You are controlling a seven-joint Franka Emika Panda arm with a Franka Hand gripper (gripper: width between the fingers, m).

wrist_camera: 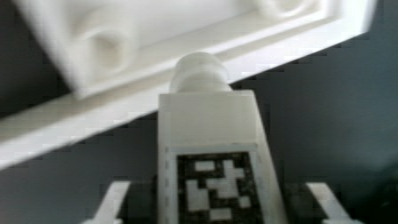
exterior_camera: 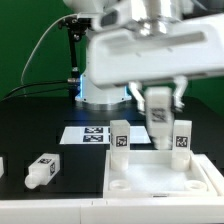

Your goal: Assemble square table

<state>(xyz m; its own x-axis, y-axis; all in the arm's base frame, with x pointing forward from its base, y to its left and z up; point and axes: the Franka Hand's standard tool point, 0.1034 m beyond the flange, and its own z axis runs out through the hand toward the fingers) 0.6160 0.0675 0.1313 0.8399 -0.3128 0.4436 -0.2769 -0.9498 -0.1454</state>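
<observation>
The white square slab (exterior_camera: 165, 178) lies at the front on the exterior view's right, with two white tagged legs standing upright on it (exterior_camera: 119, 140) (exterior_camera: 182, 135). My gripper (exterior_camera: 160, 110) hangs above the slab's near edge, shut on a third leg (exterior_camera: 158, 122) held upright. In the wrist view this leg (wrist_camera: 214, 140) runs between my fingers (wrist_camera: 121, 200), tag facing the camera. Its narrow tip points down beside the slab's rim (wrist_camera: 267, 45), close to an open corner hole (wrist_camera: 116, 50). A fourth leg (exterior_camera: 40, 170) lies loose on the table toward the exterior view's left.
The marker board (exterior_camera: 84, 133) lies flat behind the slab, before the robot base (exterior_camera: 100, 95). Another white piece (exterior_camera: 2, 165) shows at the exterior view's left edge. The table surface is black.
</observation>
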